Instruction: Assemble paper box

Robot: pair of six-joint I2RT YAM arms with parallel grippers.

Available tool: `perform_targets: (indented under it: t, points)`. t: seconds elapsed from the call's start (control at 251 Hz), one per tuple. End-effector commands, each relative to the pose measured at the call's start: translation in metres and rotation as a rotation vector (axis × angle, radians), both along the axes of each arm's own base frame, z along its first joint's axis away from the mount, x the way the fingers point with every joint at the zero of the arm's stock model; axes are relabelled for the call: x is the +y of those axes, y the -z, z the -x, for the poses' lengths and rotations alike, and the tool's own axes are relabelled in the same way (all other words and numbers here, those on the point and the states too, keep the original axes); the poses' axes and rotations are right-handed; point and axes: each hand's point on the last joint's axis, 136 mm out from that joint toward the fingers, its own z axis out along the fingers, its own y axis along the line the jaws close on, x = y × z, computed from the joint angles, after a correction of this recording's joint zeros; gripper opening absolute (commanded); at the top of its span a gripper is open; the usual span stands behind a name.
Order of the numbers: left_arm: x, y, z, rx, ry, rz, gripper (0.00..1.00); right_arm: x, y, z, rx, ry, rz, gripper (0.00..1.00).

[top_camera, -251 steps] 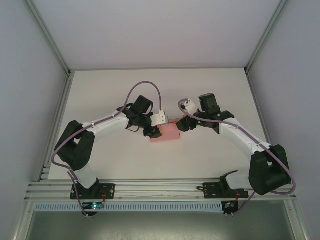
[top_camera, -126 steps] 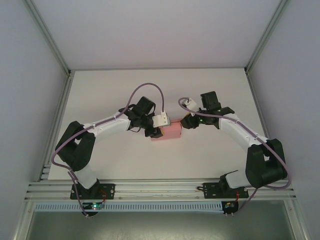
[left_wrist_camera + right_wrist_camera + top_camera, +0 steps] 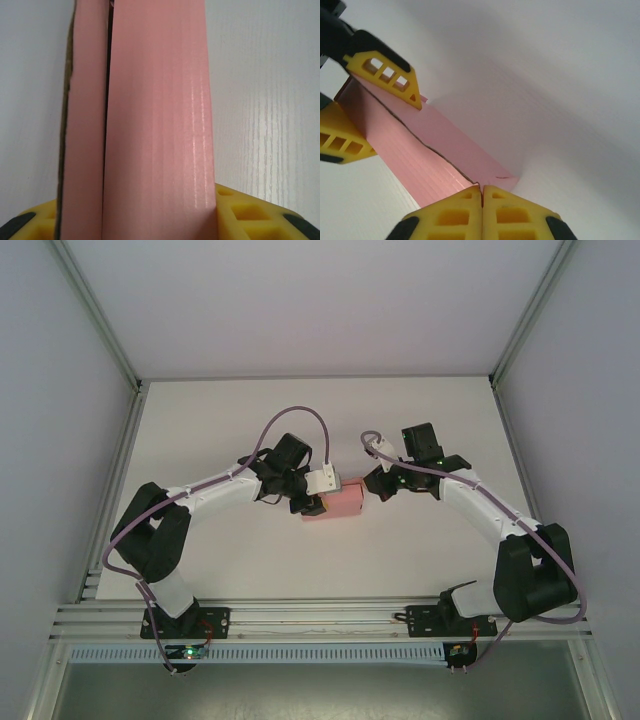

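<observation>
The paper box [image 3: 345, 504] is a small pink rectangular box held above mid-table. My left gripper [image 3: 312, 506] is shut on its left end. In the left wrist view the box [image 3: 157, 125] stands between the yellow fingers [image 3: 250, 217], with a dark seam running down its left side. My right gripper [image 3: 372, 487] is at the box's right end. In the right wrist view its yellow fingertips [image 3: 482, 189] are pressed together, shut, touching the near end of the box [image 3: 410, 155] where the seam ends. The left gripper [image 3: 375, 115] clamps the far end there.
The white table [image 3: 230, 550] is bounded by grey walls and aluminium frame rails [image 3: 320, 615] at the near edge. Purple cables [image 3: 290, 415] loop above both wrists. Free room lies all round the box.
The box and left gripper have shifted slightly right and away. The right wrist has turned a little and stays at the box's right end.
</observation>
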Motion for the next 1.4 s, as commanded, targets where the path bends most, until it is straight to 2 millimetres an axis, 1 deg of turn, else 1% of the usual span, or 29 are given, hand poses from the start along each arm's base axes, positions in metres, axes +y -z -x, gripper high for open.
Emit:
perform_targets:
  t: [0.0, 0.056, 0.112, 0.227, 0.335, 0.491, 0.539, 0.718, 0.774, 0.846, 0.878, 0.966, 1.002, 1.209, 1.397]
  points:
    - [0.016, 0.028, 0.006, 0.046, -0.037, -0.127, 0.41, 0.015, -0.002, 0.015, 0.087, 0.007, -0.043, 0.1]
    - [0.017, 0.029, 0.006, 0.045, -0.034, -0.127, 0.41, 0.009, 0.009, 0.015, 0.09, 0.024, 0.012, 0.15]
    - [0.017, 0.029, 0.007, 0.047, -0.032, -0.131, 0.41, 0.004, 0.017, 0.013, 0.094, 0.054, 0.043, 0.16]
    - [0.017, 0.031, 0.007, 0.052, -0.031, -0.14, 0.41, 0.005, 0.015, 0.011, 0.095, 0.057, 0.035, 0.15]
    - [0.017, 0.031, 0.006, 0.052, -0.032, -0.139, 0.41, 0.006, 0.014, 0.012, 0.09, 0.044, 0.033, 0.22]
    - [0.017, 0.031, 0.006, 0.049, -0.031, -0.142, 0.42, 0.001, 0.019, 0.011, 0.095, 0.061, 0.051, 0.22]
    - [0.017, 0.031, 0.006, 0.047, -0.032, -0.142, 0.42, 0.0, 0.02, 0.011, 0.099, 0.069, 0.05, 0.2]
    - [0.017, 0.031, 0.007, 0.047, -0.027, -0.141, 0.43, -0.004, 0.026, 0.01, 0.11, 0.081, 0.067, 0.21]
    - [0.017, 0.031, 0.007, 0.048, -0.027, -0.14, 0.43, -0.006, 0.028, 0.008, 0.115, 0.093, 0.071, 0.18]
    - [0.017, 0.031, 0.007, 0.048, -0.027, -0.143, 0.43, -0.008, 0.028, 0.006, 0.118, 0.103, 0.075, 0.17]
    - [0.017, 0.031, 0.007, 0.049, -0.026, -0.143, 0.43, -0.009, 0.029, 0.005, 0.118, 0.108, 0.076, 0.13]
    - [0.017, 0.033, 0.005, 0.045, -0.033, -0.154, 0.43, -0.01, 0.022, 0.003, 0.115, 0.122, 0.057, 0.07]
    - [0.018, 0.034, 0.004, 0.043, -0.038, -0.165, 0.43, -0.009, 0.016, 0.002, 0.106, 0.13, 0.045, 0.06]
    - [0.019, 0.047, -0.002, 0.038, -0.06, -0.242, 0.43, 0.004, -0.015, 0.008, 0.153, 0.154, -0.068, 0.07]
    - [0.019, 0.051, -0.002, 0.013, -0.056, -0.282, 0.43, 0.011, -0.028, 0.013, 0.242, 0.201, -0.143, 0.07]
